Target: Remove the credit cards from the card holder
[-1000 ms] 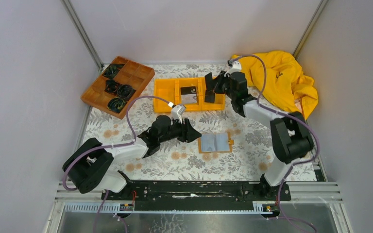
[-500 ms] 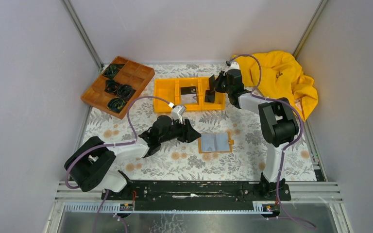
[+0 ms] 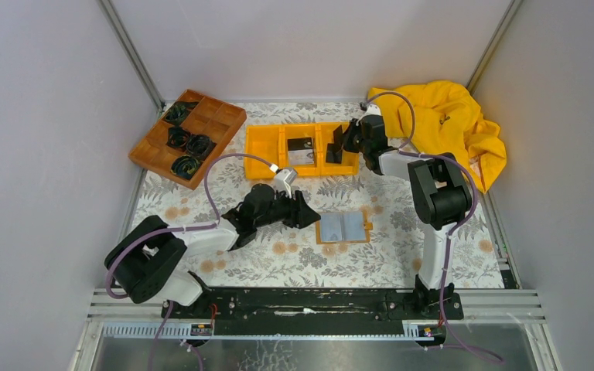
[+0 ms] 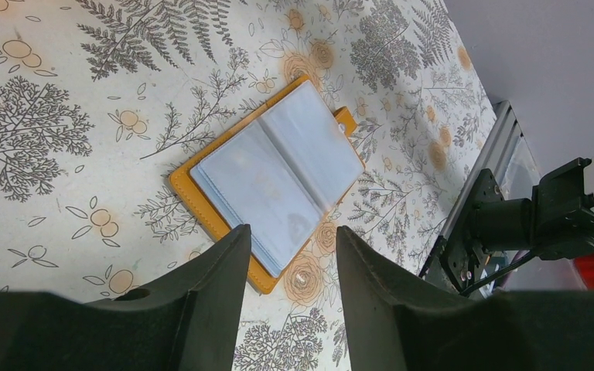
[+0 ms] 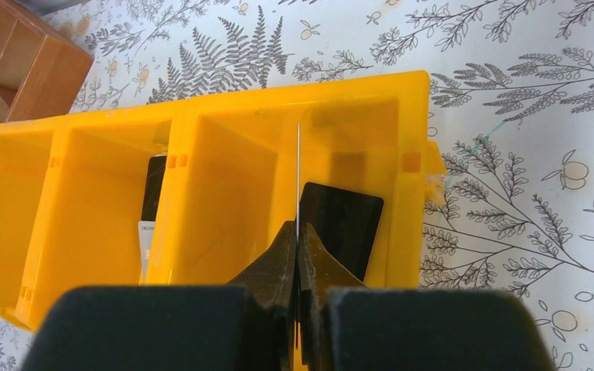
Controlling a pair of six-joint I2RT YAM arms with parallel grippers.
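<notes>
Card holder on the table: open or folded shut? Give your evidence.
Open. The card holder lies spread flat, both grey-blue pocket pages facing up.

The left arm (image 3: pixel 201 239) and right arm (image 3: pixel 433 193) share black joint housings and white link shells. A purple cable (image 3: pixel 206 189) loops along each. The left tool (image 4: pixel 290 232) and right tool (image 5: pixel 298 228) have matte black, tapering fingers.

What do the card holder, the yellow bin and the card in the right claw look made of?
Card holder: matte mustard-yellow cover, leather or imitation, cannot tell which; pockets of pale translucent plastic film with a faint sheen. Yellow bin: moulded hard plastic, smooth, uniform colour, thin walls. Card in the right claw: probably stiff plastic; edge-on it shows thin and straight.
</notes>
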